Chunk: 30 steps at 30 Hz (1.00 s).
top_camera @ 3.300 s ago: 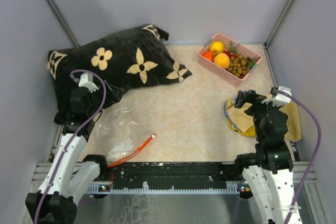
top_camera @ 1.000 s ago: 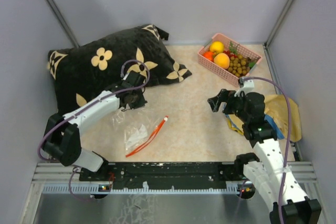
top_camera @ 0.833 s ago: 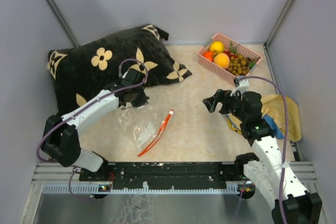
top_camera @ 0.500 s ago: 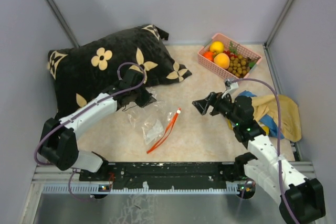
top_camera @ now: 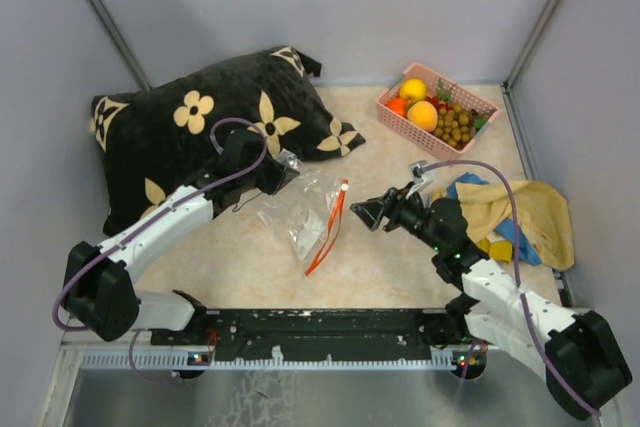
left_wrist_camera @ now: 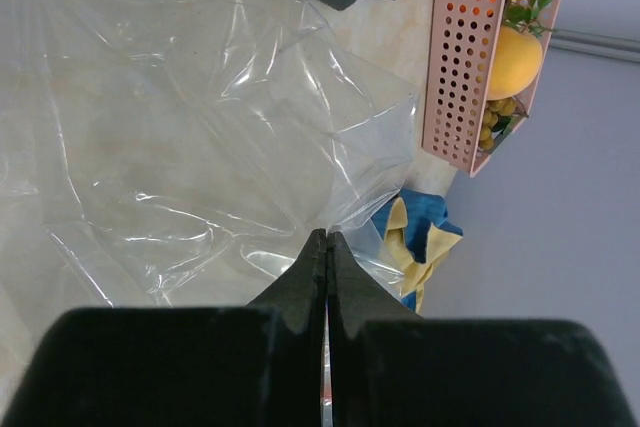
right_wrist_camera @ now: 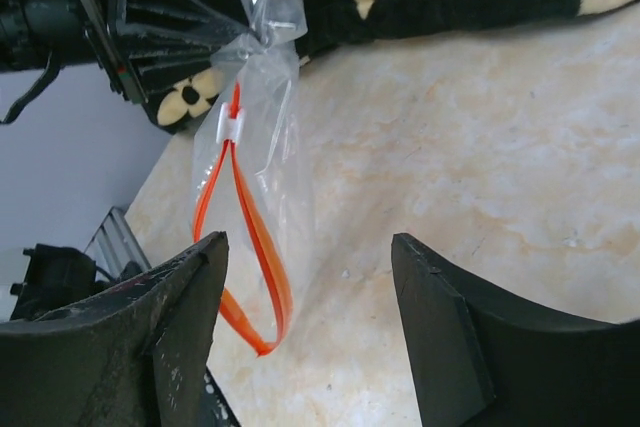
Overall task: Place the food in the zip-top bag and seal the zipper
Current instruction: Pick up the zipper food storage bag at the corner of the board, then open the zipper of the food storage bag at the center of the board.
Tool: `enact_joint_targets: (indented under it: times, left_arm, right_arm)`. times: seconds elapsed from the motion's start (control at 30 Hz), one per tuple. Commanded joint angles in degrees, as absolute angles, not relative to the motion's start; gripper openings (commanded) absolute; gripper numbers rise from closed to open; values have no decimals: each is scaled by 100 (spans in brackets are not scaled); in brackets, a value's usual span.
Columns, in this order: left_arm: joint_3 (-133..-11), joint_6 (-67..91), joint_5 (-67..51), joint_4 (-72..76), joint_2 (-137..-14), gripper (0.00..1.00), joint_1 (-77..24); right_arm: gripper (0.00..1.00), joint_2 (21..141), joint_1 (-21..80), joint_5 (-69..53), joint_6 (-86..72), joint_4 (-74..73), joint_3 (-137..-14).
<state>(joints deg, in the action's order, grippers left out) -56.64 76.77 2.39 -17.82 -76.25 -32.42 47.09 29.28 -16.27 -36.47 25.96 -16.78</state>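
The clear zip-top bag (top_camera: 300,215) hangs crumpled at mid-table, its orange-red zipper (top_camera: 327,232) looped open toward the right, with a white slider (right_wrist_camera: 230,125) at its top. My left gripper (top_camera: 289,166) is shut on the bag's far left corner (left_wrist_camera: 327,237) and holds it up. My right gripper (top_camera: 371,211) is open and empty, just right of the zipper (right_wrist_camera: 245,247), which lies beside its left finger (right_wrist_camera: 190,327). The food sits in the pink basket (top_camera: 404,119) at the far right: a yellow fruit (top_camera: 412,89), an orange fruit (top_camera: 422,115), and tan-brown balls (top_camera: 459,125).
A black pillow with tan flowers (top_camera: 190,122) fills the far left, just behind my left gripper. A yellow-and-blue cloth (top_camera: 515,217) lies at the right, behind my right arm. Grey walls close in both sides. The basket (left_wrist_camera: 455,67) and cloth (left_wrist_camera: 420,247) show beyond the bag.
My left gripper has taken hold of the bag and dragged it from the near left toward the middle. My right arm has swung left, away from the cloth, up to the zipper.
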Motion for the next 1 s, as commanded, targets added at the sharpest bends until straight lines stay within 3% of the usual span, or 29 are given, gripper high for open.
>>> enact_joint_targets:
  times: [0.0,0.23,0.7,0.83,0.97]
  left_arm:
    - [-5687,7908,413,-1614,-7523,0,-3255]
    - [-5670,7948,196,-1505,-7593,0,-3252]
    - [-5478,7933,163,-1460,-7426,0,-3236]
    - [-5462,7874,285,-1521,-7379,0,-3196]
    - [-5417,7849,416,-1581,-7373,0,-3173]
  right_arm:
    - [66,5006,3364,-1449,-3701,3509,-1644]
    - [58,5755,4137,-824,-3812,4125,-1607]
    - [42,6629,4175,-737,-3803,4816,-1682]
    - [42,6286,4179,-555,-3594,4406,-1652]
    - [54,5631,4170,-312,-3271,3697,-1597]
